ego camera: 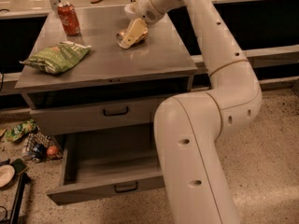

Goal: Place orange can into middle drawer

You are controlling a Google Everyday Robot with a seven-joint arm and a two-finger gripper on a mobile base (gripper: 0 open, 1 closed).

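The orange can (142, 32) lies on its side on the grey cabinet top (140, 62), near the back middle. My gripper (131, 33) reaches down from the upper right and sits right over the can, covering its middle. The can rests on the top. The top drawer (84, 119), with its small black handle (116, 111), is closed. The middle drawer (100, 169) below it is pulled out and looks empty.
A red cola can (68, 18) stands at the back left of the top. A green chip bag (58, 56) lies at the left. My arm's large white links (196, 139) fill the right front. Litter (32, 143) lies on the floor at the left.
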